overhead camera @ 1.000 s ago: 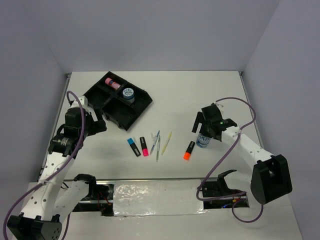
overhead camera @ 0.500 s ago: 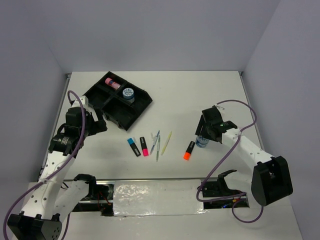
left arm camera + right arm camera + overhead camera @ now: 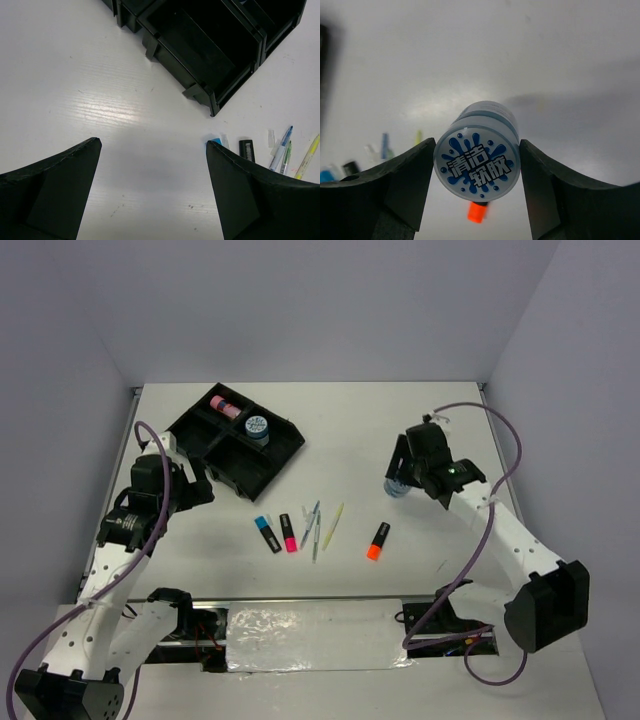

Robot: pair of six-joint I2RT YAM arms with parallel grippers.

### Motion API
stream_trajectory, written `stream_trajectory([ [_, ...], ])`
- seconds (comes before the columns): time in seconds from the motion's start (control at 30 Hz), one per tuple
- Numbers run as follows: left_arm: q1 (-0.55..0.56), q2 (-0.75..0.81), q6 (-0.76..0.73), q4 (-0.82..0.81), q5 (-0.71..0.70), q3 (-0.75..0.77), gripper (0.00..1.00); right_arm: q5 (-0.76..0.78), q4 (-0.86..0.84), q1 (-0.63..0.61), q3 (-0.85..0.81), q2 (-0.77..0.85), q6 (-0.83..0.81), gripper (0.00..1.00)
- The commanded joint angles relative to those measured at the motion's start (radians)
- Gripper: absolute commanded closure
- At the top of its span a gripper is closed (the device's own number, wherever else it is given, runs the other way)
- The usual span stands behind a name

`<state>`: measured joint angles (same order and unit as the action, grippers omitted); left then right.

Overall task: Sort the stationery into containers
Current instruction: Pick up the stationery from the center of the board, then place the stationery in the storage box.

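My right jaws pinch a blue tub point(image 3: 477, 159) above the bench point(image 3: 400, 420), well right of the black tray point(image 3: 265, 470). My left jaws hang spread, just beside that tray's near corner.

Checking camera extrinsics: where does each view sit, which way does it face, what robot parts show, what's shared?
Top external: high behind the bases, looking down on the table; both arms show.
Left wrist: on the left arm, facing down past the open left end effector at the black tray corner.
Right wrist: looks down along the right end effector, shut on the blue tub.
Shared: top and right wrist both show the orange highlighter.
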<state>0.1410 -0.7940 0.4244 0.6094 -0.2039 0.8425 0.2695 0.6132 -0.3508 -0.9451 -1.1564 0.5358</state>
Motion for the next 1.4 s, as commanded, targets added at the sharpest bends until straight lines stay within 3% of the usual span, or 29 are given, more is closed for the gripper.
stream_trajectory([
  [0.0,-0.004,0.027,0.011,-0.014,-0.017,0.040,0.01,-0.157,-0.214,-0.068,-0.150,-0.136,-0.024,0.88],
  [0.1,-0.004,0.042,0.014,-0.016,-0.025,0.035,0.01,-0.199,-0.344,-0.140,-0.257,-0.254,0.027,0.88],
  [0.33,-0.003,0.045,0.016,-0.020,-0.019,0.027,0.01,-0.141,-0.457,-0.273,-0.590,-0.652,0.081,0.88],
  [0.5,-0.003,0.045,0.016,-0.023,-0.012,0.026,0.01,-0.177,-0.565,-0.287,-0.701,-0.793,0.102,0.88],
  [0.7,-0.001,0.047,0.013,-0.027,0.003,0.024,0.01,-0.262,-0.570,-0.293,-0.840,-0.933,0.078,0.87],
  [1.0,-0.001,0.056,0.005,-0.033,0.020,0.023,0.01,-0.233,-0.589,-0.294,-0.866,-1.002,0.059,0.86],
  [1.1,-0.001,0.059,0.005,-0.033,0.023,0.023,0.01,-0.228,-0.563,-0.295,-0.893,-1.020,0.049,0.68],
  [1.13,-0.001,0.059,0.004,-0.033,0.023,0.023,0.01,-0.228,-0.558,-0.294,-0.899,-1.025,0.046,0.45],
  [1.2,-0.001,0.061,0.002,-0.034,0.026,0.024,0.01,-0.234,-0.529,-0.297,-0.935,-1.043,0.039,0.35],
  [1.3,-0.001,0.062,0.004,-0.033,0.024,0.023,0.01,-0.236,-0.477,-0.304,-1.001,-1.066,0.027,0.10],
  [1.37,-0.001,0.062,0.004,-0.033,0.024,0.023,0.01,-0.236,-0.452,-0.307,-1.037,-1.066,0.021,0.00],
])
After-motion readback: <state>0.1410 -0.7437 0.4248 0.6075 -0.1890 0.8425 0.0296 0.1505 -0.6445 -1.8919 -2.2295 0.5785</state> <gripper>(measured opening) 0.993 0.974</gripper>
